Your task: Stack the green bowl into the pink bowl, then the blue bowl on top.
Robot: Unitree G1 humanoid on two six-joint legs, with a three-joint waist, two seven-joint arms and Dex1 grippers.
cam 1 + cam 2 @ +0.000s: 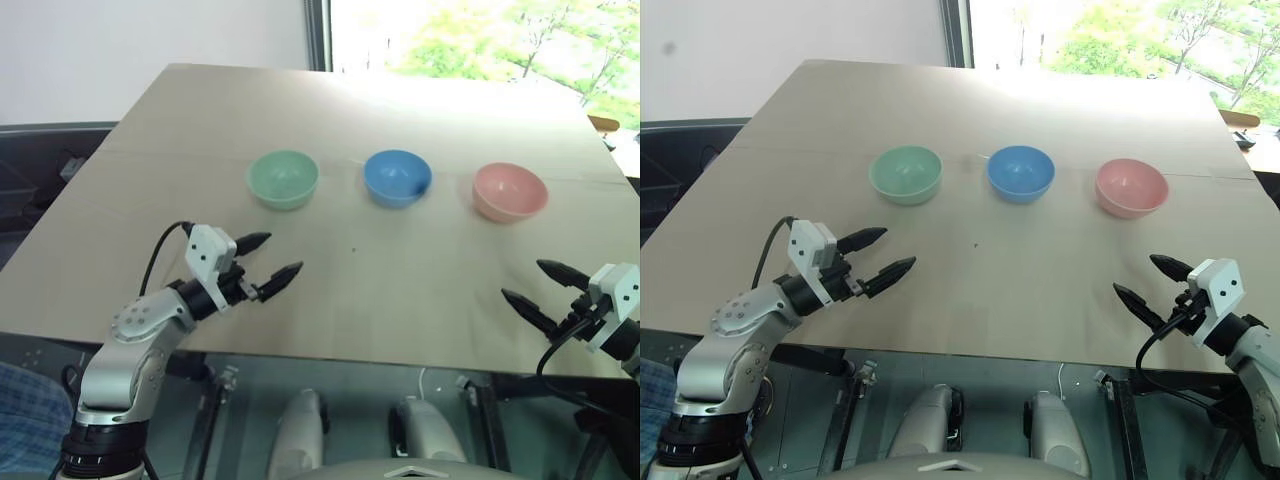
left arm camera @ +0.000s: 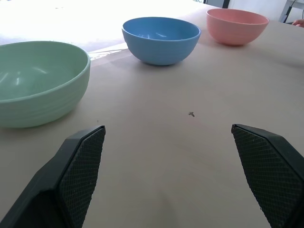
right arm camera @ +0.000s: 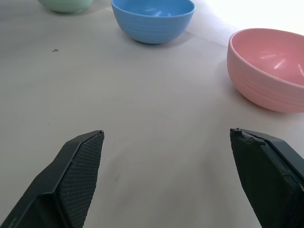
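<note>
**Green bowl lies ahead of the left fingers, a whole row from its target**

At the near edge of the worktop (image 1: 150, 180), the left gripper (image 1: 277, 258) hovers with its two black fingers (image 1: 283, 277) spread wide and nothing between them, aimed forward and slightly toward the middle. Directly beyond those fingers, still well apart from them, sits the green bowl (image 1: 284, 178), upright and open side up, the leftmost of three in a straight row across the worktop. Next along, in the middle, stands the blue bowl (image 1: 397, 177), and at the right end the pink bowl (image 1: 510, 191), each apart from its neighbour. Across on the other side, the right gripper (image 1: 537, 288) likewise holds its fingers spread and empty, pointing forward and inward, with the pink bowl beyond it and near.

Being round, the bowls offer no long axis to line up with; a rim grip looks possible from any side. By this reading, the left arm is the nearer to the green bowl, which must travel rightward past the blue bowl to reach the pink one. No stacking has begun.
</note>
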